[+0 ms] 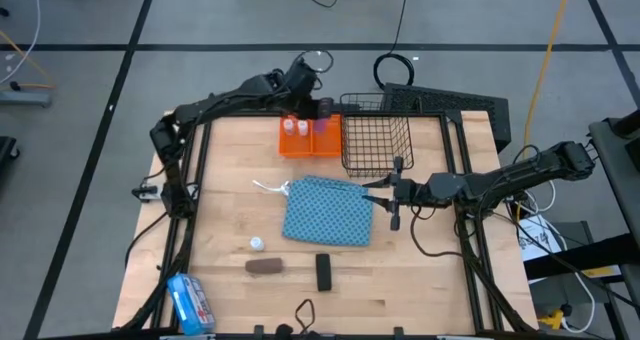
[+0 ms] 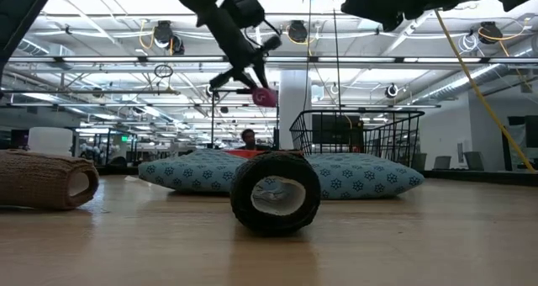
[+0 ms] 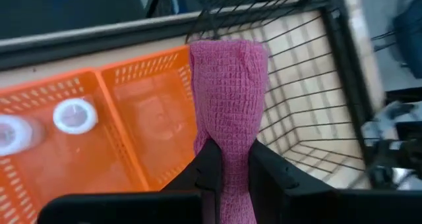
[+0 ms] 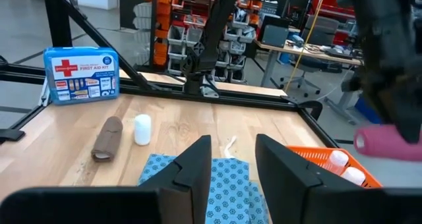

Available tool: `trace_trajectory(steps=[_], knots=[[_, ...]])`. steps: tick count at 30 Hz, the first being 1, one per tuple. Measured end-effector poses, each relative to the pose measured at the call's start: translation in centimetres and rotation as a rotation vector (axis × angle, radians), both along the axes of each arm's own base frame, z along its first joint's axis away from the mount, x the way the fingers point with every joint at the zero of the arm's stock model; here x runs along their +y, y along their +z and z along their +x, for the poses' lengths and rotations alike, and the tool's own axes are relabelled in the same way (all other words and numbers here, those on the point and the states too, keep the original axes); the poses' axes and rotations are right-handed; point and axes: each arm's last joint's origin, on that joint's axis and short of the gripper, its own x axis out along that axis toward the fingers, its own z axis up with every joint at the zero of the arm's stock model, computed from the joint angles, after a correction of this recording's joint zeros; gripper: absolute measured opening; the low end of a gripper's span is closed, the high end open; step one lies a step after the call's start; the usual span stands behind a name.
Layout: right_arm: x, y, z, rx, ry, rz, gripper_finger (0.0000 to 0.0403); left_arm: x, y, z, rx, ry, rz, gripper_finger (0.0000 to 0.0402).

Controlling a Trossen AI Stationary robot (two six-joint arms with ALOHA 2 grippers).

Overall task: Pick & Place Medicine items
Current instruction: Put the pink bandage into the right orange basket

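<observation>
My left gripper [image 1: 320, 112] hangs over the orange tray [image 1: 296, 146] at the table's far middle, shut on a pink oblong roll [image 3: 227, 85]. Two white bottles [image 3: 74, 115] stand in the tray's other compartment. My right gripper [image 4: 233, 148] stands open and level just past the right edge of the blue patterned cloth [image 1: 328, 210], with nothing between its fingers. A third white bottle [image 1: 257, 244], a brown roll [image 1: 265, 266] and a black roll [image 1: 323, 272] lie on the wood near the front. My left gripper pinches the pink roll's near end [image 3: 232, 159] between its two fingers [image 3: 206, 168]. The fingers slant down from the table's far left and lie along the roll, which sticks out forward past them. The roll [image 2: 266, 97] is lifted clear above the tray.
A black wire basket [image 1: 375, 145] stands right beside the orange tray. A blue and white first aid packet [image 1: 190, 302] lies at the front left corner. Dark frame bars run along the table's left, right and far edges.
</observation>
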Motion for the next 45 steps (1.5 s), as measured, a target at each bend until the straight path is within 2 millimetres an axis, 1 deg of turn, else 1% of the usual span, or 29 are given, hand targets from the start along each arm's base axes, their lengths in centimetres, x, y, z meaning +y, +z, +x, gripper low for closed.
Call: trace_trajectory(steps=[6,11,19,25,28,34,45], knots=[[0.0,0.0,0.0,-0.002,-0.001,0.023,0.0104,1.0,-3.0,2.0,-0.010,0.010,-0.039,0.0045],[0.4,0.0,-0.1,-0.002,0.019,0.022,0.0104,2.0,-5.0,2.4,0.018,0.052,-0.078,0.0047],[0.6,0.1,-0.1,-0.012,0.026,0.015,0.0104,2.5,-7.9,3.3,0.049,0.094,-0.139,0.0049],[0.6,0.1,-0.1,-0.014,0.025,0.015,0.0104,3.1,-9.5,4.7,-0.040,0.073,-0.178,0.0050],[0.6,0.1,-0.1,-0.014,0.025,0.021,0.0104,3.1,-10.3,5.0,-0.036,0.060,-0.209,0.0051],[0.6,0.1,-0.1,-0.012,0.025,0.021,0.0104,3.4,-10.4,4.7,-0.032,0.061,-0.205,0.0062],[0.6,0.1,-0.1,-0.012,0.024,0.022,0.0104,3.4,-10.4,4.7,-0.014,0.037,-0.165,0.0139]])
